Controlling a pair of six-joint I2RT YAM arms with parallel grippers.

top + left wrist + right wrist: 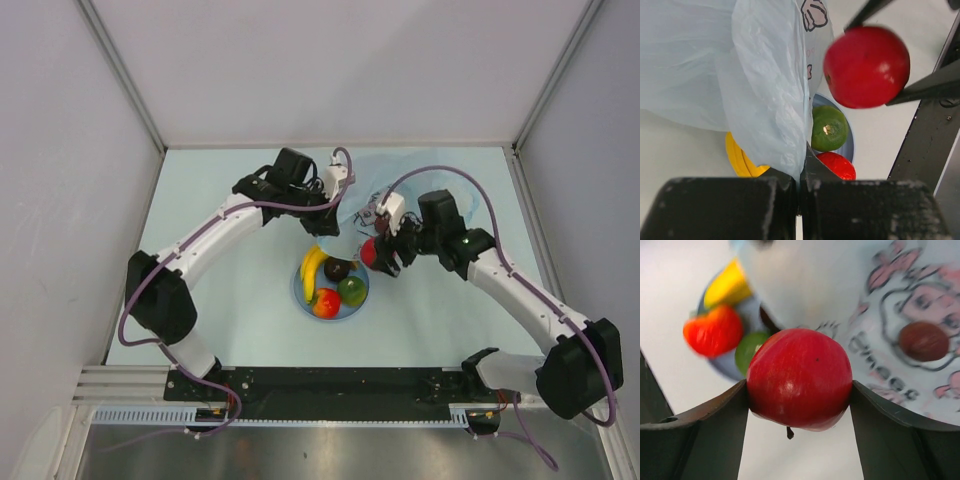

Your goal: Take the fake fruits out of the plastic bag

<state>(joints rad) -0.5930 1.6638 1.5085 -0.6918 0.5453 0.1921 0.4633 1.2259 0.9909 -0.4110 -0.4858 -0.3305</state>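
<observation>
Our right claw (799,387) pinches the red apple (866,67), left claw (801,186) the plastic bag (760,85); next we should set it on the blue plate (296,292), eight o'clock.

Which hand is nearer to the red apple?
Right. The right hand grips the red apple between its fingers; the left hand is apart from it, pinched shut on the plastic bag beside it.

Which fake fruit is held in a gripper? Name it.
The red apple, clamped in the right gripper beside the plastic bag; the banana, green fruit and red-orange fruit lie on the blue plate.
</observation>
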